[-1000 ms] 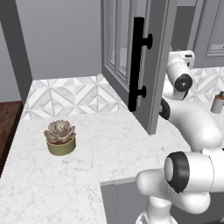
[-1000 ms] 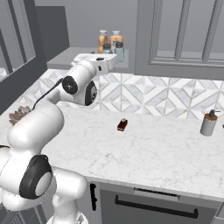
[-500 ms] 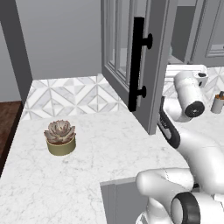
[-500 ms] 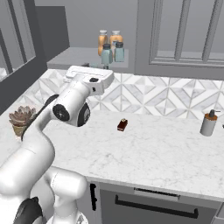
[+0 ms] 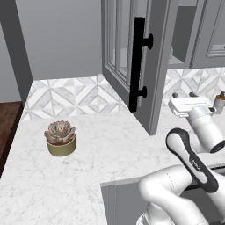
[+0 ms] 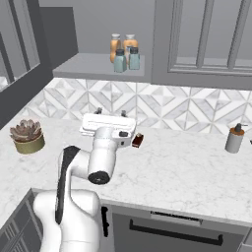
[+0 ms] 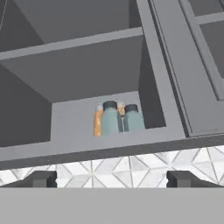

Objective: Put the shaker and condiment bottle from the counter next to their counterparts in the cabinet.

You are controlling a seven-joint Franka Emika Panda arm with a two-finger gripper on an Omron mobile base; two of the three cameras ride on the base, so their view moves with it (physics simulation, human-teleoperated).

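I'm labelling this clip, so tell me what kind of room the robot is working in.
A rendered home kitchen, most likely: white marble worktop over grey base units, patterned tile backsplash, and an open grey wall cabinet holding small orange and teal bottles.

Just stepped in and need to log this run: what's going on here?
The white arm's gripper is open and empty, low over the counter and looking up at the cabinet. On the cabinet's bottom shelf stand two teal-grey shakers and two orange condiment bottles, grouped together. The glass-paned door hangs open. A succulent pot, a small dark item and a grey-brown bottle sit on the counter.
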